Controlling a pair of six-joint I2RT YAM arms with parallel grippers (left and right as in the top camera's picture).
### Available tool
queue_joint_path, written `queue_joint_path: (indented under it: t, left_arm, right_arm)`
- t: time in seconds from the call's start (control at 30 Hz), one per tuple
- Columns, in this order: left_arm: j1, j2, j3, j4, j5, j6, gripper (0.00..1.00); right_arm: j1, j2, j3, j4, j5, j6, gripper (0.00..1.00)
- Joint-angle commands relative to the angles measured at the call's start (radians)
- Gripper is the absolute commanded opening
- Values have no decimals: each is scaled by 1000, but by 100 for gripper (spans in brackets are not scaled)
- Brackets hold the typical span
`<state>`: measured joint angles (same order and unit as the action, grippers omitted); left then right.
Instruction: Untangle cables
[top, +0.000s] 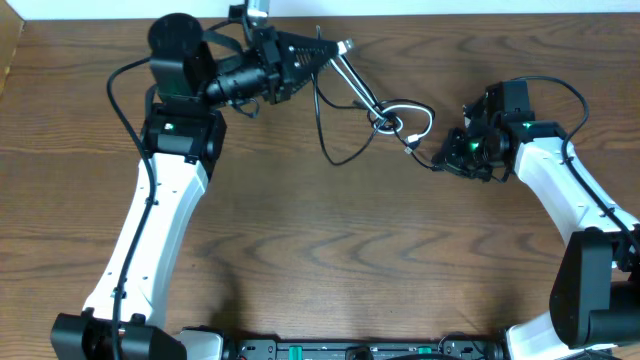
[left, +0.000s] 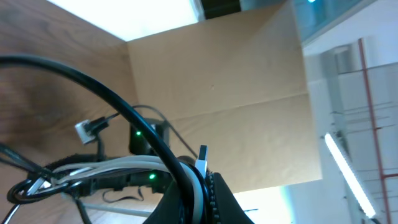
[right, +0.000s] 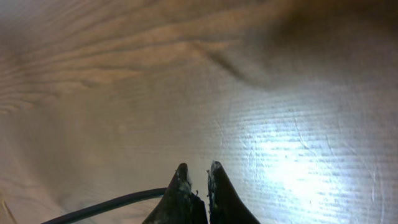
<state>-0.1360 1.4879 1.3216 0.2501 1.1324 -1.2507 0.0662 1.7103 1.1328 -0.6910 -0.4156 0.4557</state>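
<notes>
Wood-grain table (top: 330, 260) lies beneath tangled cables (top: 388, 122), cardboard panel (left: 249, 93) behind.

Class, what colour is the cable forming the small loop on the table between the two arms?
The looped cable is white; the overhead view shows it best.

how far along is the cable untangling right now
Done: nothing looks finished. The cables are bunched in one knot with loops trailing from it.
In hand: the left claw is clamped on white and black strands, pulled taut away from the knot. The right claw is shut, apparently pinching a black cable that runs into it.
Left: working the loops apart and laying each cable out separately.
</notes>
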Motion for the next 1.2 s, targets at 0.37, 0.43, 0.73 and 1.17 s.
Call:
queue_joint_path:
  t: [0.37,0.43,0.73,1.17]
  left_arm:
    - [100,-51,32,130,5,-156,7]
    - [99,-51,32,101,10,-129,7]
    - [26,-38,31,-142,1,60,8]
    - [-8,18,31,-167,13,99,7]
  right_arm:
    - [-263,23,-5,-92,24,-204,15]
    - [-263,10,5,-82,-111,-311,31]
    - [-178,-89,68,-29,-357,-435,61]
    - [44,-99,69,238,-466,-255,74]
